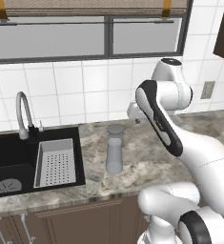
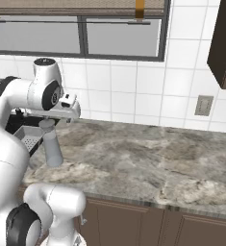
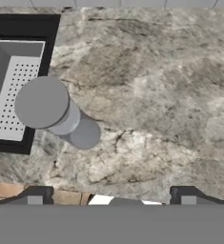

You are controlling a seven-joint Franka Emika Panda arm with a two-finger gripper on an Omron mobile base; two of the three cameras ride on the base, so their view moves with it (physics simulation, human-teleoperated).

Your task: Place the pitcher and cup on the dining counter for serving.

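My gripper (image 3: 111, 198) hangs above the pitcher (image 1: 114, 150), jaws apart and holding nothing.

I am at the first step, I think: the reach for the pitcher, not yet a grasp. In the hand view the pitcher stands upright on the counter (image 2: 148, 158) beside the black sink (image 1: 8, 162), below my jaws and off to one side of them, toward the sink's white strainer tray (image 3: 13, 90); its round rim is near that tray's corner. My two fingertips (image 3: 35, 200) are wide open and well apart from it. Next I must shift sideways until the narrow neck is between my jaws, then go down and close on it. The pitcher is tall and slim, so a push from one finger could tip it over.
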